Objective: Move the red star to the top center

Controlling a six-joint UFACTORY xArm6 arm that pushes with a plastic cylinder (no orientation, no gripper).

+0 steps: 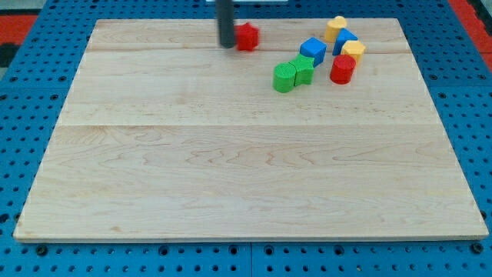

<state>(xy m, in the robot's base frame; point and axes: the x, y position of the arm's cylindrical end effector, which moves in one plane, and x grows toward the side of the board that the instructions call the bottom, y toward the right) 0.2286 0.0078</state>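
Wooden tabletop (246, 169) carries the lot; red star (247, 36) sits at the view's top, about centre, w/ my tip (227, 45) touching or just beside its left side. The end effector is a plain rod, so nothing to spread or pinch. Star is probably light, stiff, slides easily & may spin if nudged off-centre, so push square on a flat side, no grasp. Cluster to the right: blue cube (313, 50), green blocks (293, 74), red cylinder (343, 69); no readable writing or brand.
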